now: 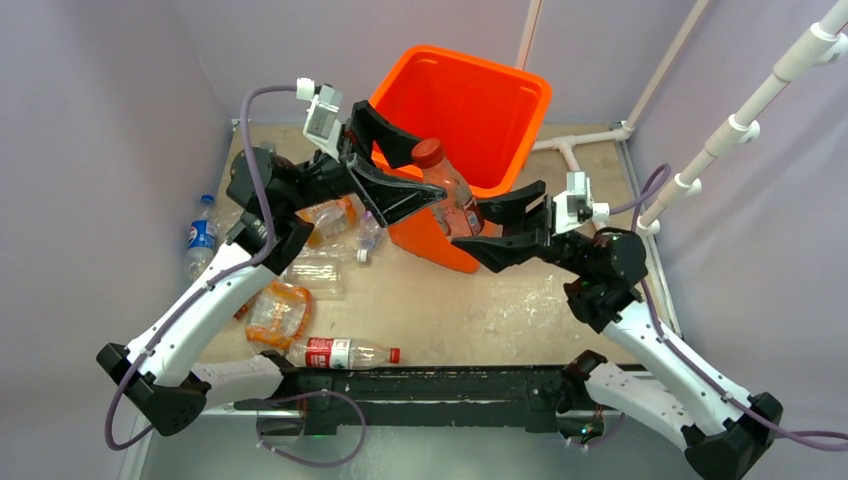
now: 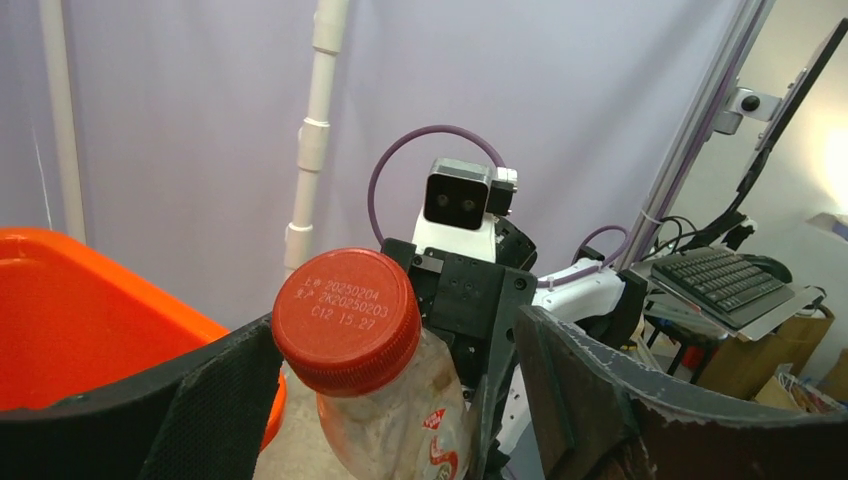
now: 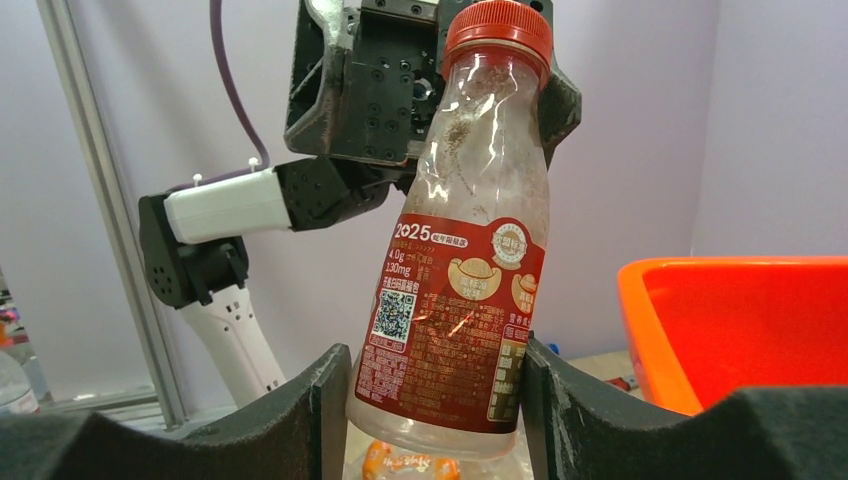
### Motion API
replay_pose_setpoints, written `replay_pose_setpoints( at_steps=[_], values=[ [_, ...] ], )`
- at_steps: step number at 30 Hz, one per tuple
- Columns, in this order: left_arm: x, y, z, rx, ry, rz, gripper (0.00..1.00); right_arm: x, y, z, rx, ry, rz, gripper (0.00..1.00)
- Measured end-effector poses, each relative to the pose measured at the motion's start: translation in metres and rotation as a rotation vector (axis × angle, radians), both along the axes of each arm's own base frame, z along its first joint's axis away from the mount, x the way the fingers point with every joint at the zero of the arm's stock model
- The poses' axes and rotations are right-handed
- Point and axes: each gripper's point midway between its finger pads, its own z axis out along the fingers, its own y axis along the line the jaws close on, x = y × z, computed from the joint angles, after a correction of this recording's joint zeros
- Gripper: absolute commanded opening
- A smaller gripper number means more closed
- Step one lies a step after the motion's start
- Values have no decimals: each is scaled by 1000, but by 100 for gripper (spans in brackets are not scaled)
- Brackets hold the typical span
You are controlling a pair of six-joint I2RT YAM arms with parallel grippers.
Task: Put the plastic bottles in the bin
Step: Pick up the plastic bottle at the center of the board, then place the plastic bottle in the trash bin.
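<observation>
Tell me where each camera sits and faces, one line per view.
Top: above and behind the robot, looking down; both arms and bin show.
Left wrist: faces the right gripper across the bottle; own fingers flank its cap.
Right wrist: faces the left gripper; own fingers clamp the bottle.
Both wrists share bottle and bin.

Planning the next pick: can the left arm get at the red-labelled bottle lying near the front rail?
Probably yes. The left pincer is open and empty, and the lying bottle sits uncovered on the table. It must first back off the held bottle in the right pincer.
</observation>
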Motion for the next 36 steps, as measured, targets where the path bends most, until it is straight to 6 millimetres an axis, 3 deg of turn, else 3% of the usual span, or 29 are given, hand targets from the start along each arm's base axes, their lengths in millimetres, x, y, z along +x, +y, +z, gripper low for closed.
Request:
replay_pose_setpoints(
  at_steps=[3,9,11,12,14,17,21,30,36],
  values=[
    [1,-1,-2,5,-5,6,63,1,6,-2,-5,0,5,23],
    [3,-1,-1,-1,-8,22,23,-1,16,-7,-18,-4,25,24],
    [4,-1,0,-1,-9,23,6,-1,18,-8,-21,-9,25,28],
    [4,-1,0,-2,-13,25,0,-1,18,-7,-22,-9,25,36],
    [4,-1,-1,-2,-16,29,0,-1,18,-7,-23,-9,24,66],
    [6,1,0,-2,-27,54,0,0,18,-5,-35,8,21,97],
    [15,10,7,10,-73,170,0,1,12,5,-35,40,-15,99],
    [33,49,78,-94,-316,488,0,-18,-40,35,57,70,-176,99],
    [83,48,100,-77,-410,693,0,-13,-79,44,151,133,-344,99]
  ],
)
